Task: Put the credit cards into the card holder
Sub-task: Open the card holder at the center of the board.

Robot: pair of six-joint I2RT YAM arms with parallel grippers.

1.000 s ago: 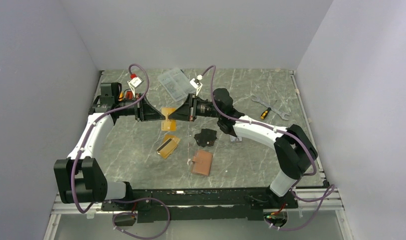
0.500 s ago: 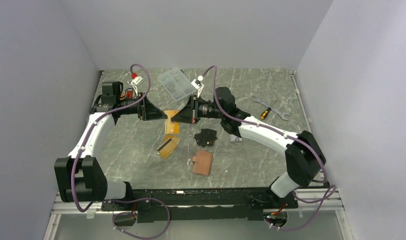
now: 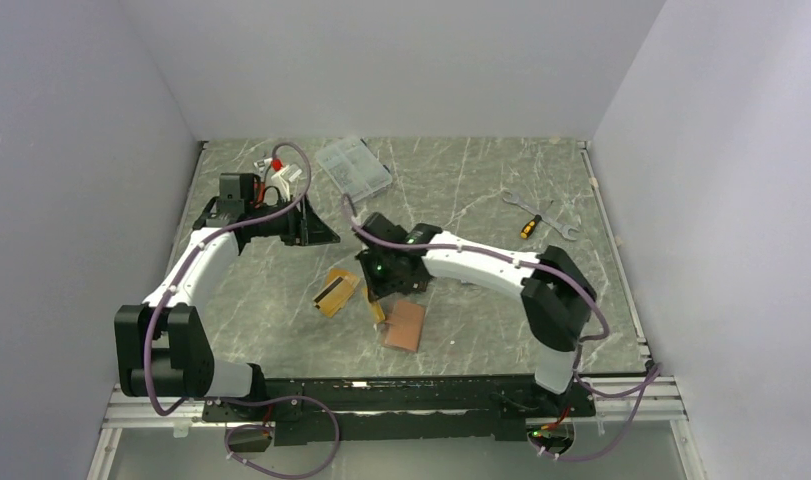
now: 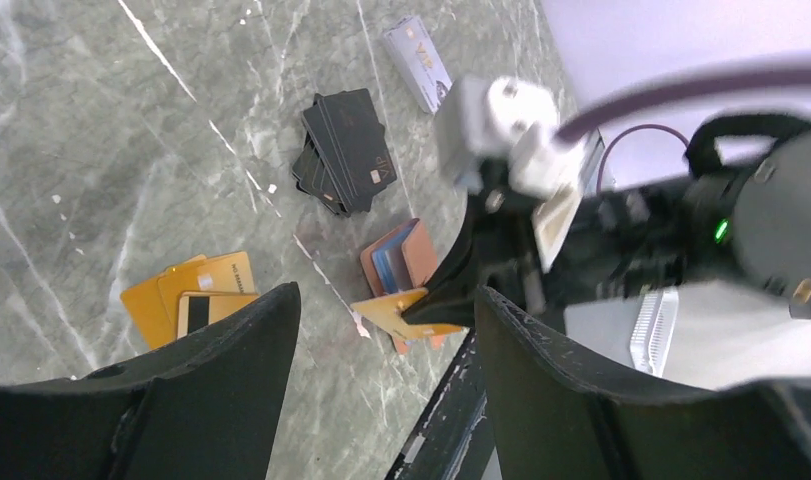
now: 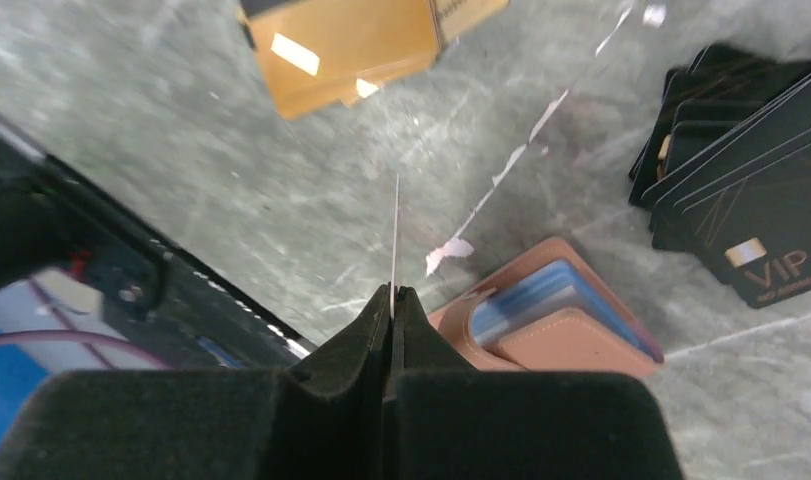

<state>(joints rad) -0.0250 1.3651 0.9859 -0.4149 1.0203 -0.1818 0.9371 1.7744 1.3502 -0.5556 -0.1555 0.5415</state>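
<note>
Right tool (image 5: 392, 292) pinches gold card (image 4: 391, 308) near card holder (image 5: 551, 320)

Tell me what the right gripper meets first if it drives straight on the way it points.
Probably bare table, just beside the wallet. The card held in the right gripper would touch first, edge-on. Depth is unclear.

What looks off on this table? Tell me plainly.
Nothing is spilled or broken. The black cards lie fanned out unevenly, not squared up, and the loose gold cards overlap askew. The right gripper pinches one gold card on edge near the open wallet.
</note>
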